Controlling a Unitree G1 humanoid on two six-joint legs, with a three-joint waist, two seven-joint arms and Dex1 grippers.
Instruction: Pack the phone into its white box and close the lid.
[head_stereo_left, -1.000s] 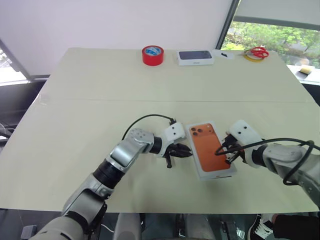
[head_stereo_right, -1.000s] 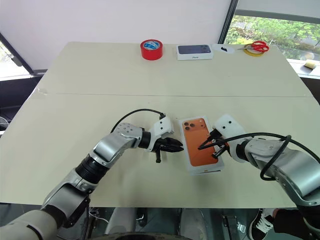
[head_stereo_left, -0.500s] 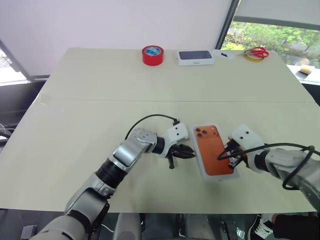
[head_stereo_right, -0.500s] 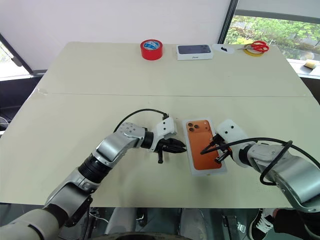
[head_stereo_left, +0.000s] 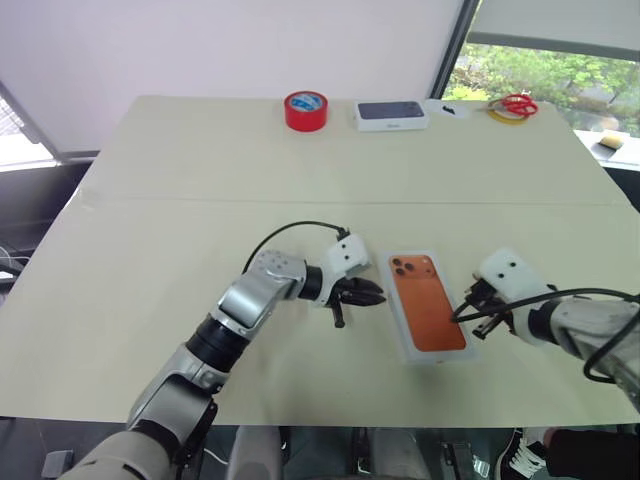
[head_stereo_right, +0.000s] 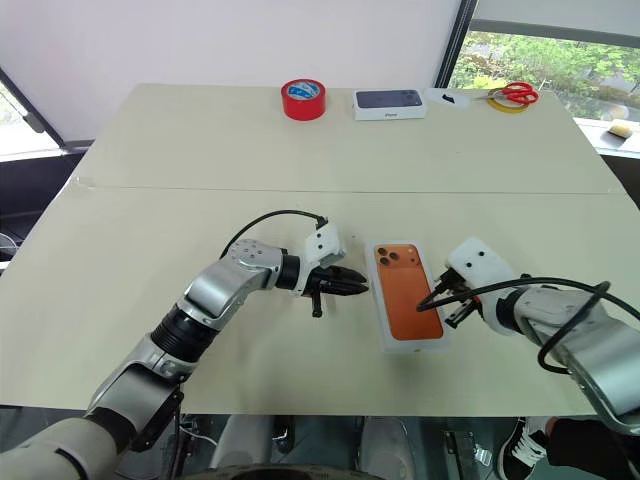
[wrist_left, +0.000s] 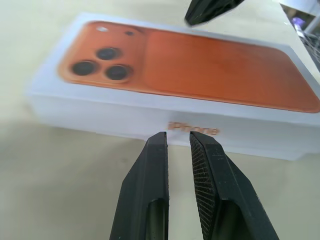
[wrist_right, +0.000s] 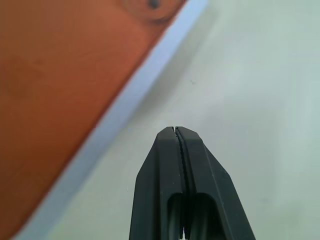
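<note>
With its jaws pressed shut and empty, the right gripper (head_stereo_right: 432, 304) sits beside the closed white box (head_stereo_right: 405, 298) near the counter's (head_stereo_right: 150, 200) front edge; the left gripper's (head_stereo_right: 352, 286) jaws stand narrowly apart, flanking it for alignment

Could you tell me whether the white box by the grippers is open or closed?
Closed: the white box shows an unbroken printed top and side, with no lid apart.

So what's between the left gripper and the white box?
Nothing: bare table separates the left gripper from the white box, seen in the left wrist view.
</note>
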